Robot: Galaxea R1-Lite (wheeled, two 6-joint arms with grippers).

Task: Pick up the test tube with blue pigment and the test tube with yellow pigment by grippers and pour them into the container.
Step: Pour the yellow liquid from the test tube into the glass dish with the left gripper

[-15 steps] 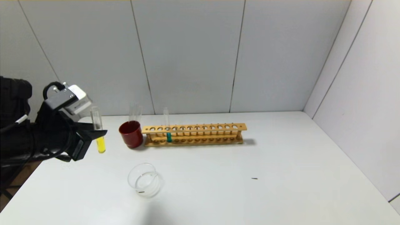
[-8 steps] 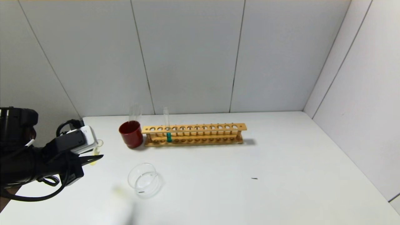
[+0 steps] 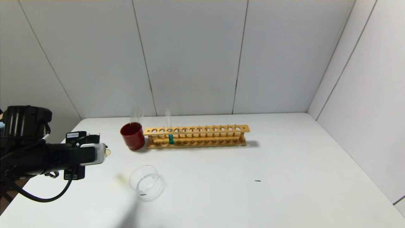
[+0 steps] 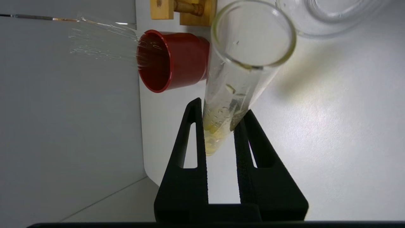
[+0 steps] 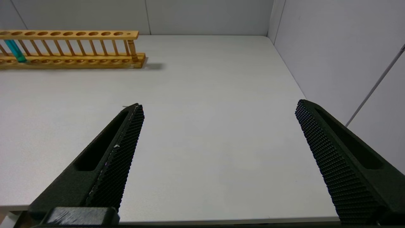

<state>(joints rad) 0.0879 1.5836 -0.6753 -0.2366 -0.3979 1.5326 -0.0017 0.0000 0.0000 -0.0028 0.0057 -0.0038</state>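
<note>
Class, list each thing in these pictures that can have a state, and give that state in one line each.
test tube with yellow pigment: tipped over, held, yellow liquid inside.
left gripper: shut on that tube, left of the container.
container: upright on the table.
test tube with blue pigment: upright in the wooden rack.
red cup: upright, holding clear tubes.
right gripper: open, empty.
</note>
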